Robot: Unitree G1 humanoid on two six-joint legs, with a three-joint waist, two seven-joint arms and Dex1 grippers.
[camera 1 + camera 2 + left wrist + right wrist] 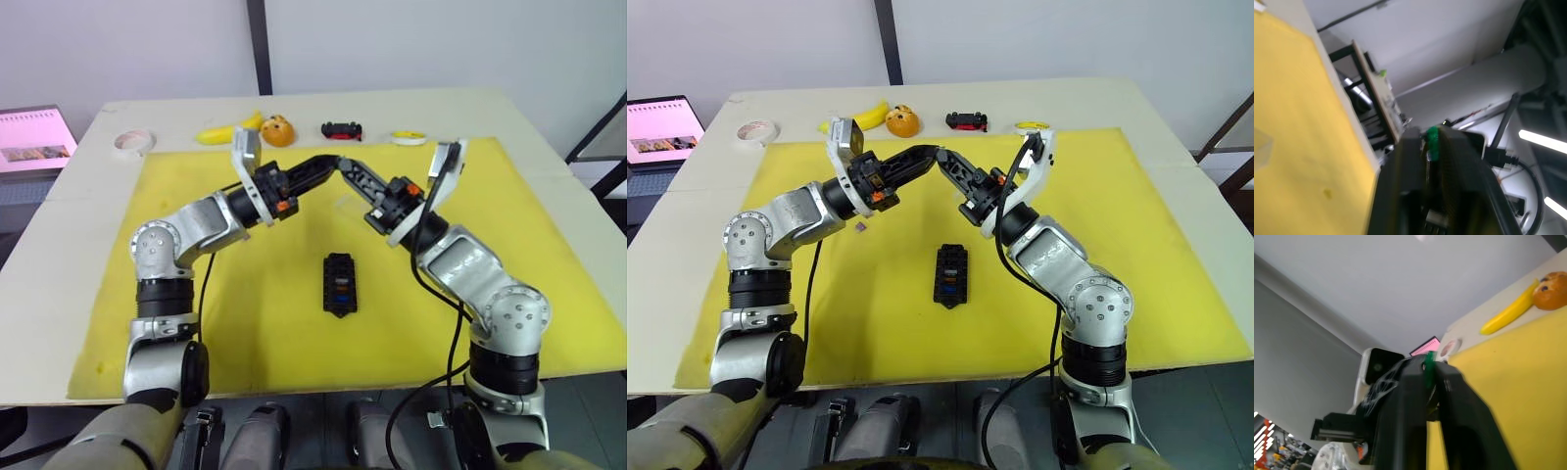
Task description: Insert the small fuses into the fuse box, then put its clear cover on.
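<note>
Both claws meet tip to tip above the yellow mat, the left claw [328, 163] opening to let go of one green fuse and the right claw [345, 164] clenched on it. The fuse box [339, 283] lies on the mat nearer the robot, with some slots filled. A purple fuse [860, 228] waits loose; the clear cover [345, 203] is still off.

Layout on the surface [59, 245]

The fuse box [339, 284] lies mid-mat [265, 333]; both pincers meet above and behind it. Along the far edge, left to right: tape roll [133, 143], banana [223, 132], toy car [341, 129].
</note>
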